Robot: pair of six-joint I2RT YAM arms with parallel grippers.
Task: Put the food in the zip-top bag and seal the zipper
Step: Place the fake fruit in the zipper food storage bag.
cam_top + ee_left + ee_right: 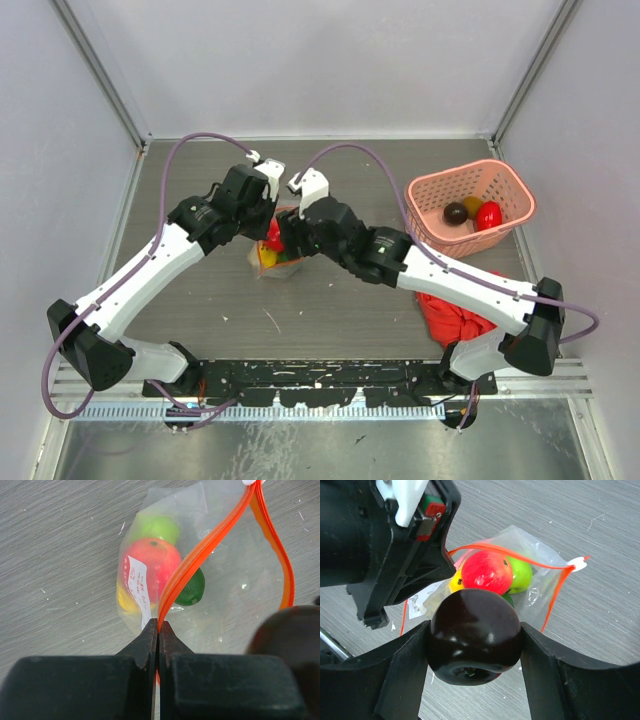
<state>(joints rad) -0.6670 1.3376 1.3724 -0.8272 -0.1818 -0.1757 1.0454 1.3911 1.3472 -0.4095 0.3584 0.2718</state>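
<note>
**Near edge.** Both arm bases are fixed to a black rail [320, 380] along the bottom of the top view. Ahead of it, a broad strip of grey desk [340, 315] shows across the centre. A red cloth [455, 312] lies bunched at lower right, against the right arm's base.

**Mid-desk.** Both arms converge on the zip-top bag [225, 605], just left of centre.
- The left pincer [159, 630] is pressed together, pinching one lip of the open zipper [200, 555] partway along.
- From that grip the one orange lip runs toward the upper right. It meets the other lip at a white slider tab [576, 563], so the mouth stands open.
- The right pincer [475, 645] is spread around a dark brown fruit [475, 635], clamped between its fingers in front of the bag mouth. Whether the fruit touches the plastic cannot be told.
- The bag contains a red fruit [150, 562], a light green fruit [159, 527], a dark green fruit [192, 591] and a yellow fruit [125, 600]. A white label [140, 587] lies over them.

**View differences.**
- In the top view the two wrists cover most of the bag, so the grips and the open mouth are legible only from the wrist cameras.
- The left wrist view gives the held fruit only as a dark blur at lower right.
- The basket, cloth and walls appear in the top view alone.

**Far side.** A pink basket [425, 215] sits at upper right, close to the right wall and well apart from the bag. It holds a dark fruit [455, 212], an orange fruit [472, 204] and a red basket fruit [489, 215]. White walls bound the desk at left, right and far edges. Grey surface shows between the wrists and the far wall.
</note>
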